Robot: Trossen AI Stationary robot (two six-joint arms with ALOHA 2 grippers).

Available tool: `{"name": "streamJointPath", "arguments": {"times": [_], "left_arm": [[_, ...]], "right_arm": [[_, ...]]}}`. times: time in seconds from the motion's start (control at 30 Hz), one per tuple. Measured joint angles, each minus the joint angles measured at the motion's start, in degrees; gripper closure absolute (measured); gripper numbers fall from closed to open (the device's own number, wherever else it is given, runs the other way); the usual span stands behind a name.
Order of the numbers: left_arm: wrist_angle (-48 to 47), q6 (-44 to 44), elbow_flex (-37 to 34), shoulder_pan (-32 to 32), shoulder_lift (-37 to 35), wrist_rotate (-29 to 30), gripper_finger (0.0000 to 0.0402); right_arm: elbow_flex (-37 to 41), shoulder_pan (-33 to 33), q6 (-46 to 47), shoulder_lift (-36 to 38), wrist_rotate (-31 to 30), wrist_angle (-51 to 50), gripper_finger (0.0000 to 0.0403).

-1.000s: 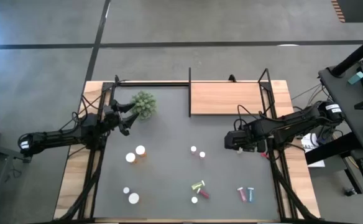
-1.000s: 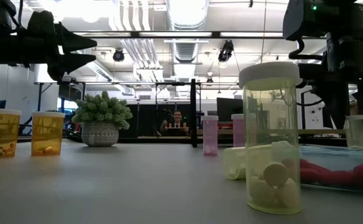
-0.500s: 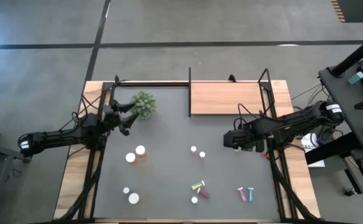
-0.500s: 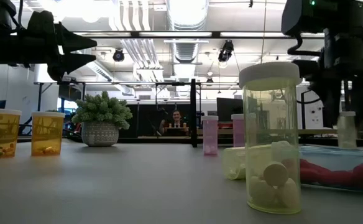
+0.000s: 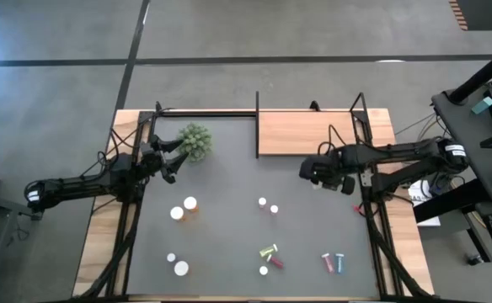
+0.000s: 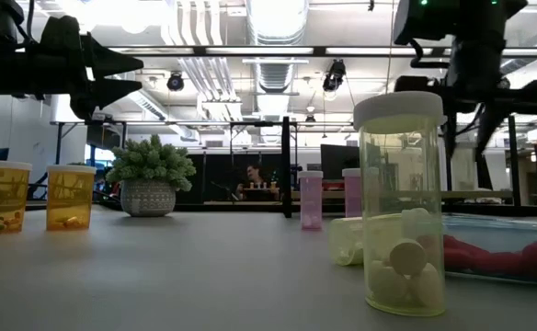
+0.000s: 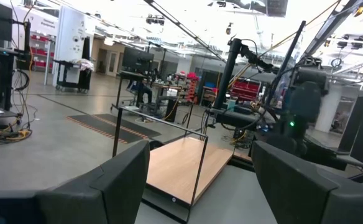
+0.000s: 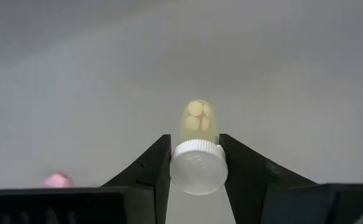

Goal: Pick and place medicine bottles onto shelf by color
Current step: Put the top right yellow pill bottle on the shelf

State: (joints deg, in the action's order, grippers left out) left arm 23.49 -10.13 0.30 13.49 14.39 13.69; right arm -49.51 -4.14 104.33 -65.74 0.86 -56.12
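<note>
My right gripper (image 5: 310, 172) hangs over the table just in front of the shelf (image 5: 305, 132), a light wooden board edged with black rods. It is shut on a small yellow-green medicine bottle (image 8: 198, 121) with a white cap. My left gripper (image 5: 172, 160) waits open beside the green plant ball (image 5: 195, 140). Other medicine bottles are on the table: two orange ones (image 5: 184, 208), two pink vials (image 5: 268, 205), a yellow-green and a red one lying down (image 5: 271, 255), and a red and a blue one (image 5: 333, 262). My right gripper pinches the yellow-green bottle between its two fingers at the white cap (image 8: 197, 167), one finger on each side. The fingers come from above, pointing steeply down. The bottle hangs below them cap up, its body (image 8: 198, 121) clear of the table.
Two white-capped bottles (image 5: 177, 263) stand near the front left. In the low view a tall yellow-green bottle (image 6: 399, 202) stands close to the camera, with the orange ones (image 6: 69, 196) at left. Black rods (image 5: 257, 126) border the shelf's left side.
My right gripper has closed on the yellow-green bottle that stood on the table's right side. It has lifted the bottle clear and carried it up and toward the far edge, nearer the shelf.
</note>
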Motion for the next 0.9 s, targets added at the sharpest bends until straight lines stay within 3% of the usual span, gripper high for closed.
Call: {"name": "streamJointPath", "arguments": {"times": [0.37, 0.7, 0.9], "left_arm": [[0.0, 0.0, 0.0, 0.0, -0.01, 0.0, 0.0134], [-0.01, 0.02, 0.0, -0.01, 0.01, 0.0, 0.0134], [-0.01, 0.02, 0.0, 0.01, 0.01, 0.0, 0.0134]], "right_arm": [[-7.89, -8.27, -3.79, -3.16, -4.92, -1.72, 0.0287], [-18.98, -16.66, -6.38, -14.02, -6.99, -13.89, 0.0288], [-22.68, -24.97, -12.38, -17.31, -7.01, -14.52, 0.0284]]}}
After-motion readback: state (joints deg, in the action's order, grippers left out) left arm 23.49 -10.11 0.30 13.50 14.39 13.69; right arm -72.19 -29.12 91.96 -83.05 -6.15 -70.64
